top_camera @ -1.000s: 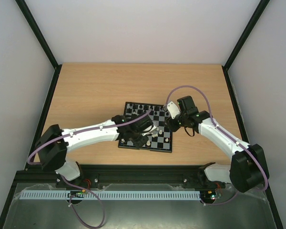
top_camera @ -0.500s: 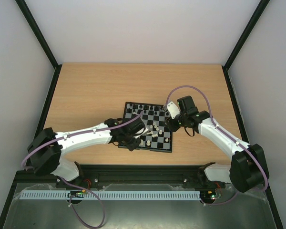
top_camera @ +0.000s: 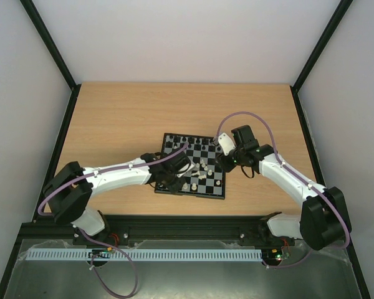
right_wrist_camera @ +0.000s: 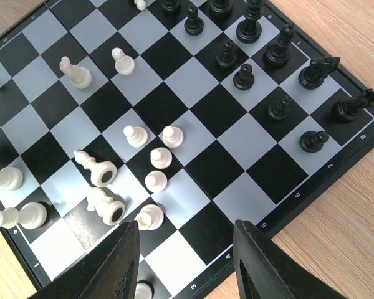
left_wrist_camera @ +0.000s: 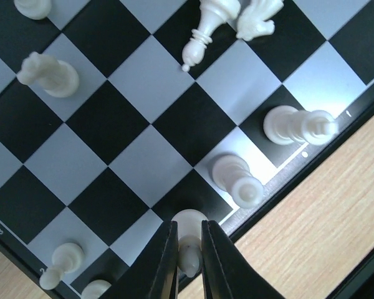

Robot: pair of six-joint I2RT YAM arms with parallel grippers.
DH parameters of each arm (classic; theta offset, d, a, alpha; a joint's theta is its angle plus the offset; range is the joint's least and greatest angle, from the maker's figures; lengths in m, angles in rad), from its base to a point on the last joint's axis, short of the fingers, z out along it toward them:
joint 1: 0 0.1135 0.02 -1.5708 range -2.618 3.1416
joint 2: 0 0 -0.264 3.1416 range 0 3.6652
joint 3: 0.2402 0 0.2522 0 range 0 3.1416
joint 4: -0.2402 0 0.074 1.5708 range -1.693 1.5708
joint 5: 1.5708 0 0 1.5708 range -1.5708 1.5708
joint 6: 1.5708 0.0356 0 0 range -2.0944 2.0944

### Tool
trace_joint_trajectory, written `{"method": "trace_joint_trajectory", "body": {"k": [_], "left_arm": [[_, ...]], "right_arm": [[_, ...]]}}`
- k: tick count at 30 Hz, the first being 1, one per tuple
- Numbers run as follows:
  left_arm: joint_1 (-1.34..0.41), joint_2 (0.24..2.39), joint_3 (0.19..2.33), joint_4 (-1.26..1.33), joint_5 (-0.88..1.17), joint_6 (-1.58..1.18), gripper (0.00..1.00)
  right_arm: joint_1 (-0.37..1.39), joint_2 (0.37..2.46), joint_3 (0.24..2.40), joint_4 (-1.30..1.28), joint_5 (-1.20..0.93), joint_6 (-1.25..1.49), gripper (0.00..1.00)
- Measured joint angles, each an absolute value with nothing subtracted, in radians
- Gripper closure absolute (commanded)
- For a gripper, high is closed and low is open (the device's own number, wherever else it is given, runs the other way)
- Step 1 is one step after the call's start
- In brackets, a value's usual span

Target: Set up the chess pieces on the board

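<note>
At the near rim of the board (left_wrist_camera: 112, 118), pinches a cream-white piece (left_wrist_camera: 189, 219) between closed-in left jaws, long axis running back along them, base at a dark edge square; holds right jaws spread, empty, over the board's right side.

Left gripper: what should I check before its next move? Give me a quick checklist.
1. Left gripper shut on the white piece: ok.
2. That piece's base resting on the board: cannot tell.
3. Nearest neighbour standing apart from the fingers: ok.
4. Right gripper open and holding nothing: ok.
5. All white pieces upright: not ok. Two toppled pieces lie on their sides mid-board.
</note>
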State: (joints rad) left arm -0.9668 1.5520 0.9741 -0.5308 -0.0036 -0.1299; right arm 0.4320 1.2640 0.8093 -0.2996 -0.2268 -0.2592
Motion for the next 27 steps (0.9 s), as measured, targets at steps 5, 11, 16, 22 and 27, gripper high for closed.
{"method": "trace_joint_trajectory", "body": {"k": [5, 11, 16, 22, 27], "left_arm": [[-0.957, 1.570, 0.974, -0.513, -0.003, -0.124, 0.86], [-0.957, 1.592, 0.974, -0.506, 0.004, -0.119, 0.86], [-0.957, 1.596, 0.974, -0.505, 0.008, -0.118, 0.83], [-0.957, 1.605, 0.974, -0.505, 0.007, -0.114, 0.70], [-0.956, 1.596, 0.977, -0.518, -0.001, -0.121, 0.60]], "right_arm": [[0.432, 1.272, 0.809, -0.300, -0.226, -0.262, 0.58], [0.432, 1.272, 0.809, -0.300, -0.226, -0.262, 0.58], [0.432, 1.272, 0.809, -0.300, -0.226, -0.262, 0.58], [0.432, 1.277, 0.809, -0.300, -0.227, -0.263, 0.58], [0.432, 1.278, 0.809, -0.300, -0.227, -0.263, 0.58]]}}
